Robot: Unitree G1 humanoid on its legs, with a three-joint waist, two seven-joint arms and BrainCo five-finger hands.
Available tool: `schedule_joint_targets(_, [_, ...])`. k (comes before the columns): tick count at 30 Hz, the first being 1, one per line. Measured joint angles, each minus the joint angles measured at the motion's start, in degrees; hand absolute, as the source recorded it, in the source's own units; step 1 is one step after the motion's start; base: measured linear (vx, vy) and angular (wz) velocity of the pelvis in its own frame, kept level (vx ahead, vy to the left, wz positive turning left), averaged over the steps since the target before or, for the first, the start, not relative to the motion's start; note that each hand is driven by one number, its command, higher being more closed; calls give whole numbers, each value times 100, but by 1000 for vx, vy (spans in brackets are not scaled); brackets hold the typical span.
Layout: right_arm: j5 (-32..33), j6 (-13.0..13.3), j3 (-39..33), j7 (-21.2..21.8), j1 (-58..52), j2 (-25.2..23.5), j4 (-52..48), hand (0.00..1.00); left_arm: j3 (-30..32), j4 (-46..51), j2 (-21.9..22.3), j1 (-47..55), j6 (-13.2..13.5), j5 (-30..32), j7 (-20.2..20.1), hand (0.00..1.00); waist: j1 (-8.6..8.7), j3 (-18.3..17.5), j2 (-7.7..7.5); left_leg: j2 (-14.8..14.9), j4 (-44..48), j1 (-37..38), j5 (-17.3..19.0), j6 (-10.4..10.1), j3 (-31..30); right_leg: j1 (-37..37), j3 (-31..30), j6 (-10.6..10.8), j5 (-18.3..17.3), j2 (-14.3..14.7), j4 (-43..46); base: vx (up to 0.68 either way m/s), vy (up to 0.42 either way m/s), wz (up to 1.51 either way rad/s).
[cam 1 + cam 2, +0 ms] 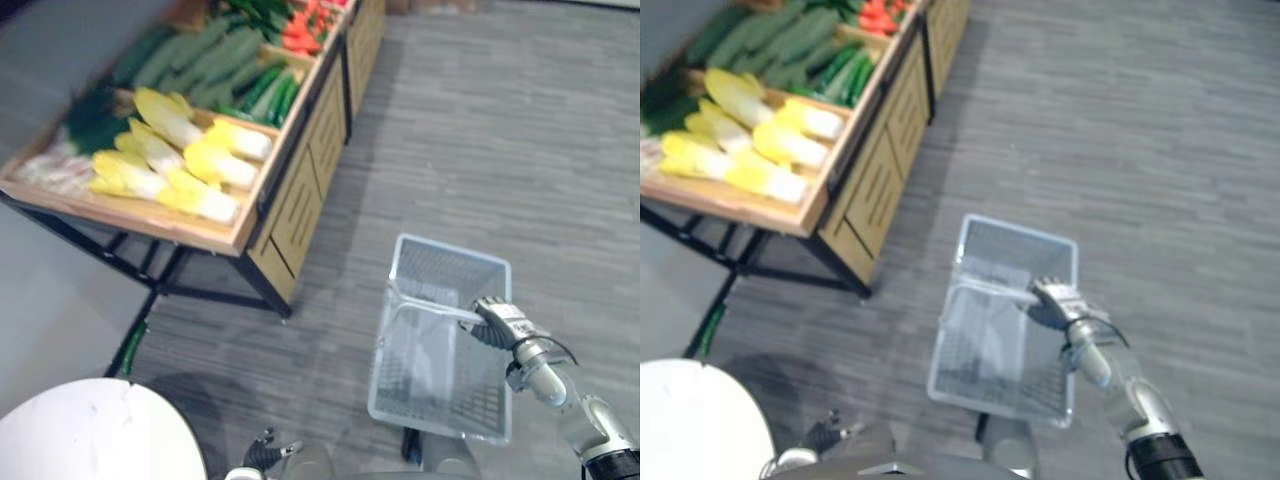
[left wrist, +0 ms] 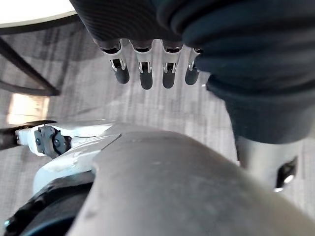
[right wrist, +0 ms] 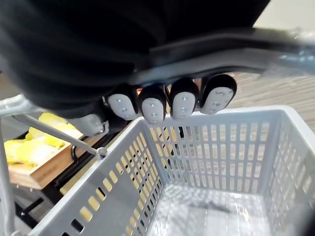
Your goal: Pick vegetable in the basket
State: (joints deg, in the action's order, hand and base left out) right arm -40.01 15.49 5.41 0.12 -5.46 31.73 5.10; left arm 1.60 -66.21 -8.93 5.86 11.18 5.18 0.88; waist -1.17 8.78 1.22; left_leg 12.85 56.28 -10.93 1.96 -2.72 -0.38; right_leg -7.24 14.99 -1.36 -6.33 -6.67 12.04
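My right hand is shut on the wire handle of a pale grey slotted plastic basket, which hangs over the grey floor. In the right wrist view my fingers curl round the handle above the basket's wall, and nothing lies inside. Yellow-white cabbages lie in the near section of a wooden produce stand at upper left, well apart from the basket. Behind them are green cucumbers and red vegetables. My left hand hangs low at the bottom edge, fingers straight and holding nothing.
A round white table stands at the lower left, close to my left hand. The stand rests on black metal legs beside its wooden side panels. Grey striped carpet stretches to the right of the stand and round the basket.
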Motion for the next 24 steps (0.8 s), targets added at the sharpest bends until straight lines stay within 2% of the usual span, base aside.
schedule_joint_targets(1, [6,-7,-34,-5,-40,7,-1,100,-12,52,1,10,9,-2,3,0,-58,3,-7,-71,20,-278,260,54,249,370,55,28,-106,-3,-217,383,-128,20])
schedule_joint_targets(3, [22,-10,-31,-11,-40,6,-6,100,-12,84,6,10,19,-4,6,0,-119,4,-9,-192,-305,-657,444,61,533,671,127,71,-161,-10,-384,303,-56,9])
schedule_joint_targets(6, [60,-5,-25,-20,-48,-1,-3,100,-31,63,-13,12,14,-2,9,0,-162,7,-26,-464,-2098,-1077,486,124,1461,1089,242,268,-323,-84,-615,386,53,12])
schedule_joint_targets(7, [60,-7,-33,-37,-75,7,-1,100,-104,34,-13,13,10,9,22,0,-125,-8,-4,-668,-3240,-1026,318,107,1810,1304,350,386,-343,-87,-786,450,114,29])
schedule_joint_targets(8, [59,-12,-37,-47,-113,21,10,100,-180,26,2,56,0,19,34,0,-128,-62,86,-814,-4447,-926,-149,16,2103,1544,417,470,-391,1,-987,474,125,21])
schedule_joint_targets(9, [59,-12,-28,-47,-125,38,9,100,-197,26,13,91,2,28,30,0,-165,-91,153,-817,-4883,-876,-346,12,2207,1644,404,531,-431,93,-1070,514,173,-1])
schedule_joint_targets(10, [59,-14,-13,-48,-140,12,49,100,-176,20,10,168,-12,44,34,0,-246,-195,324,-743,-5027,-877,-940,466,2165,1836,338,680,-579,287,-1126,612,190,4])
schedule_joint_targets(11, [58,-17,104,-47,-142,-76,158,100,-131,18,-29,166,-16,59,56,0,-275,-204,47,-961,-4931,-818,-799,820,2176,1937,319,677,-617,122,-1088,610,193,16])
schedule_joint_targets(12, [58,-17,173,-47,-141,-52,161,100,-112,32,-30,170,-6,59,62,0,-277,-210,-52,-1070,-4926,-777,-711,836,2165,1924,270,679,-613,14,-971,487,164,38])
schedule_joint_targets(14, [26,-19,197,-30,-116,-33,161,100,3,-5,-69,188,-26,101,48,0,-348,-257,-249,-1388,-4906,-491,-359,1011,2154,1662,-47,698,-601,-387,118,481,194,24])
schedule_joint_targets(15, [12,-19,207,-30,-100,-28,163,100,4,9,-60,223,-38,101,51,0,-364,-266,-270,-1439,-4915,-381,-257,1013,2159,1496,-141,730,-582,-494,651,468,178,8])
schedule_joint_targets(16, [10,-18,292,-34,-14,-40,162,100,-8,22,-79,304,-45,101,55,0,-370,-266,-306,-1521,-4936,-136,-70,1005,2125,1050,-334,1029,-286,-693,1887,460,157,10])
schedule_joint_targets(17, [9,-15,415,-43,68,-94,189,100,-42,14,-121,344,-72,99,58,0,-338,-256,-343,-1570,-5019,178,83,983,2011,506,-671,1441,450,-800,3187,455,146,16])
schedule_joint_targets(18, [3,-3,474,-44,95,-147,218,100,-111,12,-162,348,-80,98,58,0,-320,-245,-364,-1564,-5026,337,153,964,1972,231,-838,1575,667,-784,3867,457,101,39])
schedule_joint_targets(19, [-15,6,601,-45,72,-226,239,100,-241,15,-263,347,-137,99,67,0,-265,-241,-374,-1545,-5014,676,240,975,1786,-217,-956,1572,656,-739,5181,358,46,47])
schedule_joint_targets(20, [-43,7,655,-41,64,-246,239,100,-264,16,-270,354,-145,98,74,0,-232,-241,-374,-1536,-5026,860,259,976,1717,-366,-919,1501,615,-728,5605,509,23,73])
schedule_joint_targets(21, [-66,25,721,-41,44,-289,237,100,-279,23,-306,342,-159,73,100,0,-203,-222,-355,-1533,-5073,1133,259,986,1579,-679,-851,1243,465,-730,6155,393,-12,77])
schedule_joint_targets(22, [-64,33,722,-43,39,-301,218,100,-271,39,-305,320,-170,55,112,0,-147,-232,-387,-1524,-5109,1272,259,986,1434,-892,-798,1033,348,-740,6255,457,-54,107])
schedule_joint_targets(23, [-58,32,704,-46,38,-306,198,100,-230,70,-293,259,-172,51,114,0,-63,-249,-429,-1517,-5134,1378,259,986,1151,-1129,-720,775,199,-775,6076,352,-109,114])
schedule_joint_targets(24, [-57,32,664,-46,10,-307,175,100,-216,74,-279,198,-173,21,110,0,-26,-233,-417,-1503,-5134,1414,259,986,943,-1249,-725,620,105,-774,5771,400,-168,135])
